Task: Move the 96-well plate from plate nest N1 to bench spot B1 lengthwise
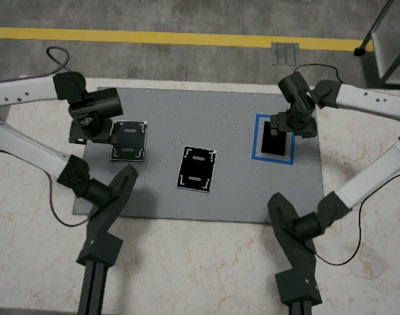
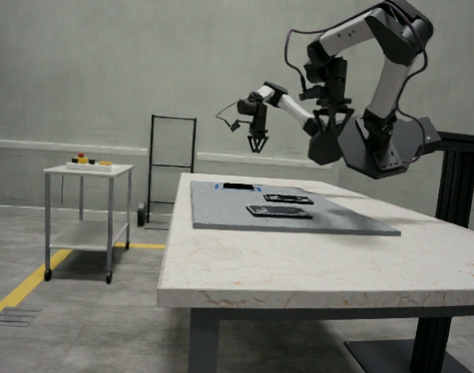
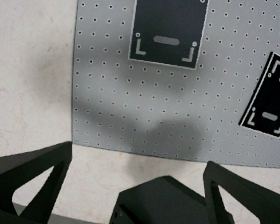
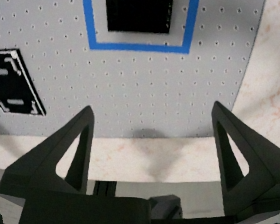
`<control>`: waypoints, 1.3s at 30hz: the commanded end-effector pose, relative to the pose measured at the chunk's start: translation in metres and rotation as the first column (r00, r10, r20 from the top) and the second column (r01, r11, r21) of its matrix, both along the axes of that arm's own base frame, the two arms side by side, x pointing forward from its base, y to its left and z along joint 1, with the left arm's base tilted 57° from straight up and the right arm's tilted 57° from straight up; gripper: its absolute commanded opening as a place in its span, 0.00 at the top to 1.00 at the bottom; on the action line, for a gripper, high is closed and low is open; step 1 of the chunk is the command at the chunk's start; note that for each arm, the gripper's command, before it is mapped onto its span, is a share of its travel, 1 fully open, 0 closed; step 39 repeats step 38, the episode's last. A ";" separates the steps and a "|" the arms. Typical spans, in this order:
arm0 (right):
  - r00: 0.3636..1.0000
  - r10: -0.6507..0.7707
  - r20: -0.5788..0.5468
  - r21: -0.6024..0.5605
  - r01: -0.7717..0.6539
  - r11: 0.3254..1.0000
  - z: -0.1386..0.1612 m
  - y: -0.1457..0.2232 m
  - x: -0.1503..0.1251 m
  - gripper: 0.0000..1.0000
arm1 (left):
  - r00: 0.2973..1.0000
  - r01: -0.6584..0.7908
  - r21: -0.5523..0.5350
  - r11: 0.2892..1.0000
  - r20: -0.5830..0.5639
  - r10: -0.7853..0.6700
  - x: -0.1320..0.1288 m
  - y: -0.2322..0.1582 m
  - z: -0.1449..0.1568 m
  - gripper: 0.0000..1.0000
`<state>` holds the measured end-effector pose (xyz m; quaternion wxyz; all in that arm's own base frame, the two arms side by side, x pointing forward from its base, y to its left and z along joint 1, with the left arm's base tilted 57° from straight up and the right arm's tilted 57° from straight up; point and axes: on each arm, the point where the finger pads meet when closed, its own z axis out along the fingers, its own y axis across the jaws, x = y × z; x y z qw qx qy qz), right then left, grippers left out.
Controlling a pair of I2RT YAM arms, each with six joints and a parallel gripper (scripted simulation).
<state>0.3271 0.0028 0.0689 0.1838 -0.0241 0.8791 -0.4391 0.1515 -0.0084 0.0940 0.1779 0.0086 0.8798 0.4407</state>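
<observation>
Two nests [image 1: 129,141] [image 2: 278,211] [image 3: 167,52]—one plate [image 1: 273,139] [image 2: 238,186] [image 4: 139,15].

A wheeled cart [image 2: 111,224] stands on the floor, apart from the table. A power strip-like white block [image 2: 89,167] rests on its top. A black hand truck [image 2: 151,170] stands near the wall.
</observation>
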 end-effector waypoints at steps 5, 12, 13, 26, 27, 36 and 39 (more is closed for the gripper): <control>1.000 -0.010 -0.014 0.000 0.010 1.000 0.008 0.012 -0.040 0.00 | 1.000 0.000 0.002 1.000 -0.002 0.000 -0.001 -0.001 0.001 0.00; 1.000 -0.013 -0.016 -0.002 0.013 1.000 0.015 0.019 -0.068 0.00 | 1.000 0.000 0.002 1.000 -0.002 0.000 -0.001 -0.001 0.001 0.00; 1.000 -0.013 -0.016 -0.003 0.013 1.000 0.016 0.020 -0.073 0.00 | 1.000 0.000 0.002 1.000 -0.002 0.000 -0.001 -0.001 0.001 0.00; 1.000 -0.017 -0.020 -0.012 0.017 1.000 0.027 0.032 -0.117 0.00 | 1.000 0.000 0.002 1.000 -0.002 0.000 -0.001 -0.001 0.001 0.00; 1.000 -0.017 -0.020 -0.012 0.017 1.000 0.027 0.032 -0.117 0.00 | 1.000 0.000 0.002 1.000 -0.002 0.000 -0.001 -0.001 0.001 0.00; 0.999 -0.028 -0.021 -0.012 0.028 1.000 0.027 0.030 -0.117 0.00 | 1.000 0.000 0.002 1.000 -0.002 0.000 -0.001 -0.001 0.001 0.00; 0.999 -0.028 -0.021 -0.012 0.028 1.000 0.027 0.030 -0.117 0.00 | 1.000 0.000 0.002 1.000 -0.002 0.000 -0.001 -0.001 0.001 0.00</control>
